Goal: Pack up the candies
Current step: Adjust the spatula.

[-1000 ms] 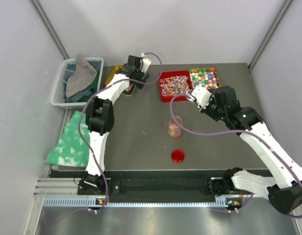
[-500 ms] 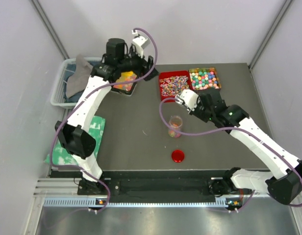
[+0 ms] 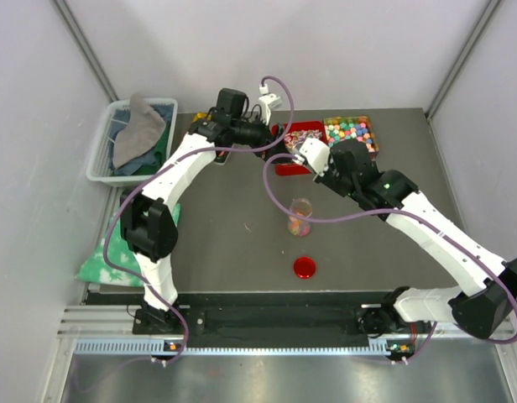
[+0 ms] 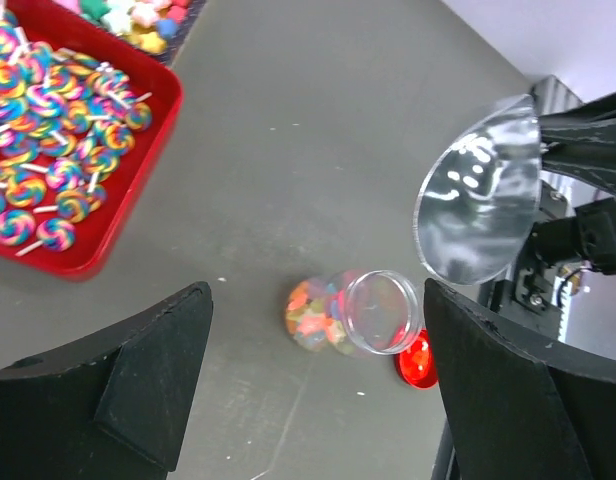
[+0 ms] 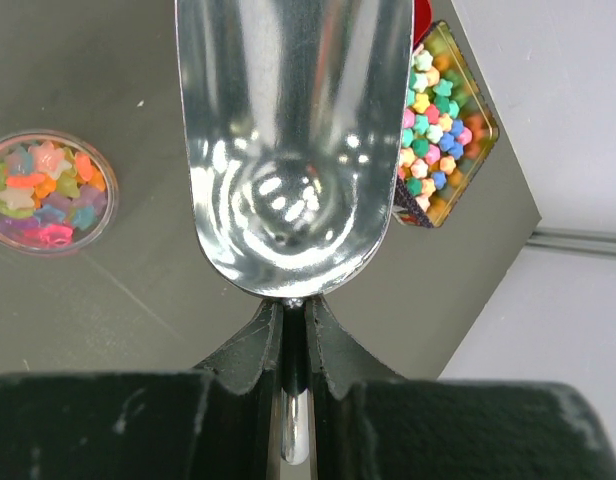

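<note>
Overhead and wrist views of the two-arm station on a dark table [image 3: 233, 235]. The left gripper [image 3: 271, 134] hangs above the near left edge of the red tray [image 4: 108, 225]. Its fingers [image 4: 128, 390] are spread wide apart with nothing between them. The right gripper [image 5: 293, 320] is clamped on the thin handle of a metal scoop [image 5: 293, 140]. The scoop's polished bowl is empty and is held above the table, beside the trays. The candies lie in four places. Swirl lollipops [image 4: 48, 130] on white sticks fill the red tray. Pastel star candies [image 3: 351, 136] fill a second tray [image 3: 349, 119], which touches the red tray on its right at the far edge of the table. Translucent gummy candies lie in a third tray behind the left arm, and more of them sit in the bottom of a clear jar [image 3: 300, 216]. The jar stands upright and uncapped near the middle of the table, on the near side of the trays and apart from them. A red lid [image 3: 305, 267] lies flat on the table on the near side of the jar, close to it but not touching. At the far left stands a basket [image 3: 103, 151] holding a grey cloth [image 3: 141, 126]. A green patterned cloth [image 3: 116, 248] lies at the table's left edge, partly hidden by the left arm.
</note>
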### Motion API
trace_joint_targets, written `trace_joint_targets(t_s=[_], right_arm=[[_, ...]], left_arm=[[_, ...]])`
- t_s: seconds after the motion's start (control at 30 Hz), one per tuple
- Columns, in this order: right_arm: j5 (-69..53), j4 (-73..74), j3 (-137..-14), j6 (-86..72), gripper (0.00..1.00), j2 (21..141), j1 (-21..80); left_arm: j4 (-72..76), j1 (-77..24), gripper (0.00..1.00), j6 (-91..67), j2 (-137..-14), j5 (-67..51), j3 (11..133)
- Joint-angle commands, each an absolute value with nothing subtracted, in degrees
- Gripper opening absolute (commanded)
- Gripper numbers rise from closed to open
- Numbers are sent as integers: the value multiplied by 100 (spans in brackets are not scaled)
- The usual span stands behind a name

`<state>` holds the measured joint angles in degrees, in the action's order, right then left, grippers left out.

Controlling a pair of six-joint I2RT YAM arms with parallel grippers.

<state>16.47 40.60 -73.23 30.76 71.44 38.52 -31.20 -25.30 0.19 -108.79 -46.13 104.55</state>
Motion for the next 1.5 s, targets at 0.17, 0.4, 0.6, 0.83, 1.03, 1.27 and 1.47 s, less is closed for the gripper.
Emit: trace_joint_targets(t_s=[0.17, 0.4, 0.6, 0.83, 1.03, 1.27, 1.47], right_arm=[[2057, 3577, -7427, 3102, 0, 7154, 3938], [2127, 3542, -7313, 3190, 0, 7207, 4112], [2188, 3560, -7225, 3252, 0, 7286, 4350], [2206, 3559, -7356, 3261, 0, 7321, 4456], [2206, 3717, -7602, 3269, 0, 7278, 4561], [2276, 3674, -7655, 3313, 0, 7260, 4728], [2172, 3577, -7690, 3375, 0, 7102, 4729]], left_arm=[[-2786, -2522, 89, -185, -10740, -5176, 10564], [-2628, -2531, 88, -404, -10784, -5528, 10617], [-2593, -2531, 86, -501, -10925, -5695, 10740], [-2575, -2549, 76, -545, -11004, -5757, 10775], [-2584, -2566, 55, -536, -11092, -5774, 10723], [-2558, -2593, 25, -580, -11188, -5897, 10731], [-2558, -2593, 0, -624, -11267, -6248, 10688]])
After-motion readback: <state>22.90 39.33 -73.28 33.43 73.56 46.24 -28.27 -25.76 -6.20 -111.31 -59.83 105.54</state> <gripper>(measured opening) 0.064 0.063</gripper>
